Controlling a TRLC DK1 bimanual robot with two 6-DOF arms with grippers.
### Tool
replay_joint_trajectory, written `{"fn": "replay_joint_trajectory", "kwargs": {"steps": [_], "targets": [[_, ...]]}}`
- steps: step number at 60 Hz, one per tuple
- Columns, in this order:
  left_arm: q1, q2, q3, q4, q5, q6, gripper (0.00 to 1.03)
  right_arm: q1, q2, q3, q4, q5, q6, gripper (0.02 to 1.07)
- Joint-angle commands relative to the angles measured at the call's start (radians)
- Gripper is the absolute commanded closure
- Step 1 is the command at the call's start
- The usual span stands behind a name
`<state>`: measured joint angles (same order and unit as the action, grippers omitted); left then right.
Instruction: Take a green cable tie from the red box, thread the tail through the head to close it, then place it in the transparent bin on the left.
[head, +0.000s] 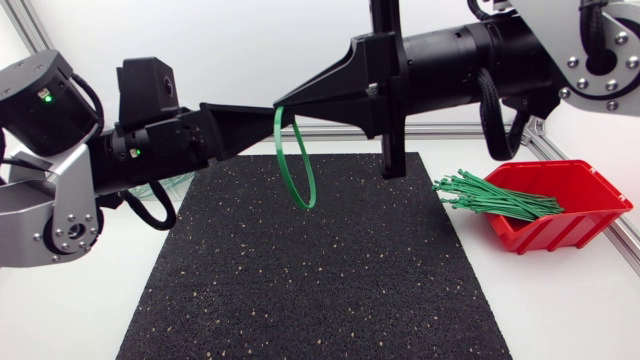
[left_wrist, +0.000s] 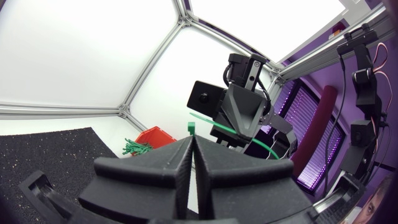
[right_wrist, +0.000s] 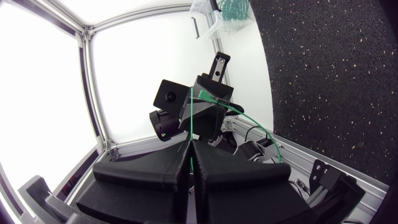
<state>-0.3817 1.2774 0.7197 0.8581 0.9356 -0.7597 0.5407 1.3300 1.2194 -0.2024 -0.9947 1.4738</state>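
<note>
While the head view shows the green cable tie (head: 296, 160) hanging as a loop above the black mat (head: 320, 290), pinched at its 12 o'clock between my left gripper (head: 273, 110) and right gripper (head: 283, 102), both clamped narrow, both that view and my right wrist view show the transparent bin (right_wrist: 208, 14). The red box (head: 560, 235) sits off the mat's 3 o'clock edge.

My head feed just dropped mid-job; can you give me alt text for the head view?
The left tool and right tool meet tip to tip above the black mat, each shut on a green cable tie that hangs below them as a loop. The red box, holding spare green ties, sits off the mat's right edge.
</note>
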Motion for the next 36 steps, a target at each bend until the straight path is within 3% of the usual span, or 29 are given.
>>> {"fn": "replay_joint_trajectory", "kwargs": {"steps": [1, 36], "targets": [[0.001, 0.020, -0.009, 0.021, -0.001, -0.006, 1.00, -0.018, 0.003, -0.011, 0.024, 0.002, 0.033, 1.02], [0.003, 0.025, -0.019, 0.021, -0.001, 0.010, 1.00, 0.007, 0.006, -0.043, 0.052, 0.001, 0.029, 1.02]]}}
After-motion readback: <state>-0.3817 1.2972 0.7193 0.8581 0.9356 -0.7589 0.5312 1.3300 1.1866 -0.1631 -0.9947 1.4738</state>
